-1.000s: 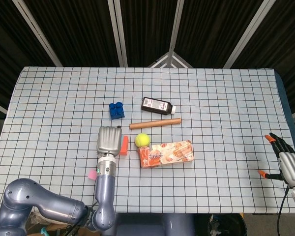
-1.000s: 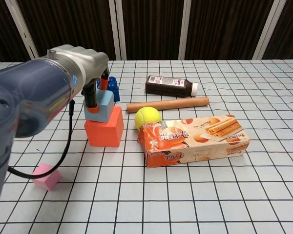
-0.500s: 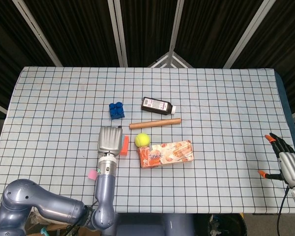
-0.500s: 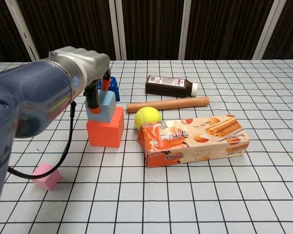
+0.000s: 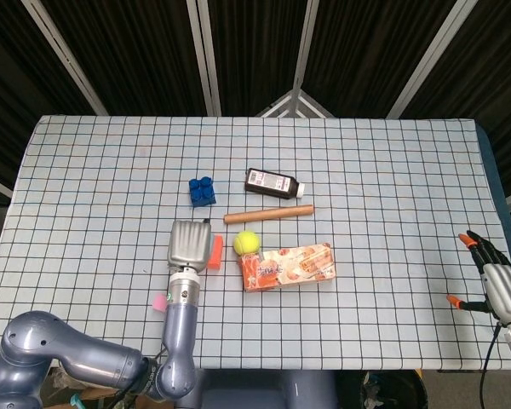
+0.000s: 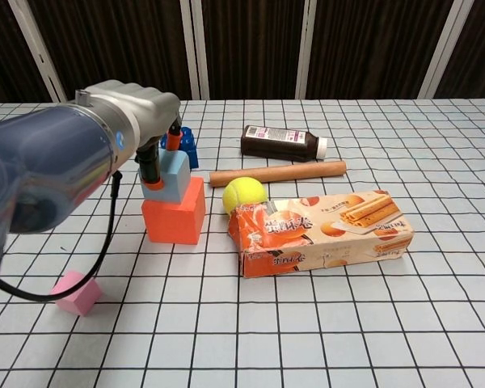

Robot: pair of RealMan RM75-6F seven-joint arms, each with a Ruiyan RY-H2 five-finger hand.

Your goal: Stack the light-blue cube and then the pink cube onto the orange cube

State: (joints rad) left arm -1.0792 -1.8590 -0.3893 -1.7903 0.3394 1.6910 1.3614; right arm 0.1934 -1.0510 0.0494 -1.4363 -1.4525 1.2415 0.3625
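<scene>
Light-blue cube: seated on the top face of the orange cube, toward its left rear part, slightly rotated relative to it. Over the last second it is seen lowered from a tilted pose to a flatter seat.
Orange cube: on the worktop, just left of the tennis ball; shifted only slightly under the placement.
Left robot hand: fingers are held closed on the light-blue cube from the side, orange fingertips against it. No release is seen yet; the forearm has swung a little leftward in the chest view. In the head view the left robot hand covers the stack, only an orange edge showing beside it.
Meaning for the task: first placement is judged essentially made; release and a clean lift are judged the step in hand. A skewed seat could be dragged off as the fingers open.
Pink cube: untouched on the worktop, near the front left, well apart from the stack.
Right robot hand: idle at the right edge of the worktop, fingers spread, nothing held.
Surroundings: biscuit box, wooden rod, dark bottle, blue brick; none are moved.
</scene>
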